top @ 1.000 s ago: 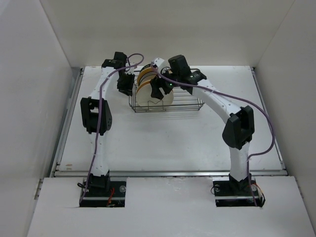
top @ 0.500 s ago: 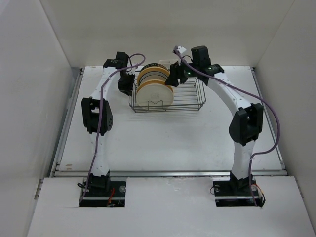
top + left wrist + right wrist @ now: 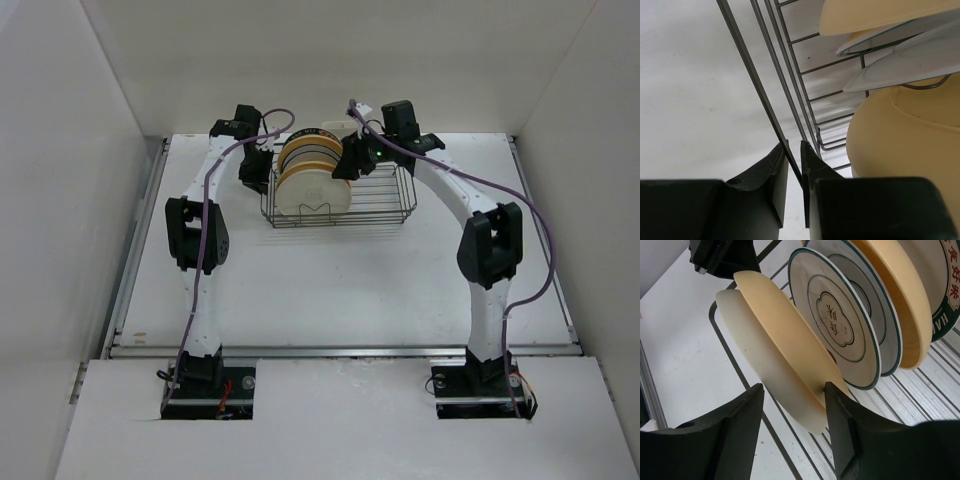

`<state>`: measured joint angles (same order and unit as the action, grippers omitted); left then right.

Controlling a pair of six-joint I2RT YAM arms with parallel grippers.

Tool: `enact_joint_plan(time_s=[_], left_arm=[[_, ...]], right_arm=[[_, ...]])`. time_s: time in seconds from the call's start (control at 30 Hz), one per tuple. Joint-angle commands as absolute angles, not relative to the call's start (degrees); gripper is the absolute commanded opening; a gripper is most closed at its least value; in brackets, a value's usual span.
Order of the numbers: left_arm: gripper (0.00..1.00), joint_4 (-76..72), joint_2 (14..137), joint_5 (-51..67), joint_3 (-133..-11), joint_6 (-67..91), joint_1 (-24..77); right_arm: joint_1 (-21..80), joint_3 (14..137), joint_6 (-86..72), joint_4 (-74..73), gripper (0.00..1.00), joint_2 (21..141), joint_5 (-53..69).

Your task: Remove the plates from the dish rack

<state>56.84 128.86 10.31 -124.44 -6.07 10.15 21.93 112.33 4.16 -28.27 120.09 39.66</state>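
Note:
The dark wire dish rack (image 3: 380,200) stands at the back middle of the table, with several plates (image 3: 310,180) upright at its left end. My left gripper (image 3: 262,172) is shut on the rack's left rim wire (image 3: 750,65), which runs between its fingers (image 3: 792,150); a yellow plate (image 3: 905,130) is close on the right. My right gripper (image 3: 350,162) is open, and its jaws (image 3: 794,386) straddle the edges of the cream plate (image 3: 765,360) and the yellow plate (image 3: 785,335). Behind them stand a green-rimmed white plate (image 3: 840,320) and further plates.
The right half of the rack (image 3: 935,385) holds no plates. A small white holder (image 3: 335,128) sits on the rack's far side. White walls enclose the table on the left, back and right. A metal rail (image 3: 340,350) runs along the near edge.
My right gripper moved away from the front of the plates, swung back to the right, and now sits at the plates' right edge. The left arm has not moved.

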Motion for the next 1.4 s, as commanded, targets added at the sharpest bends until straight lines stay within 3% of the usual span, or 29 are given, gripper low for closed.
enact_joint_plan(time_s=[0.0,0.23,0.47,0.6,0.73,1.07,1.37], left_arm=[[0.10,57.57,128.23,8.53,-127.27,-8.09,9.84],[0.10,57.57,128.23,8.53,-127.27,-7.56,9.84],[0.10,57.57,128.23,8.53,-127.27,-7.56,9.84],[0.10,57.57,128.23,8.53,-127.27,-7.56,9.84],[0.10,57.57,128.23,8.00,-127.27,-7.56,9.84],[0.10,57.57,128.23,6.95,-127.27,-7.56,9.84],[0.10,58.10,128.23,6.94,-127.27,-7.56,10.37]], right_arm=[[22.32,110.93,2.29,-25.58,0.56,121.11,42.63],[22.32,107.49,1.41,-22.68,0.53,119.27,37.71],[22.32,102.57,0.35,-19.07,0.72,112.15,32.26],[22.85,101.87,0.35,-18.54,0.76,110.21,30.15],[23.37,100.73,0.35,-18.54,0.76,108.98,30.15],[25.57,101.68,0.35,-19.07,0.62,111.09,33.32],[25.58,104.06,2.28,-19.78,0.61,115.31,29.01]])
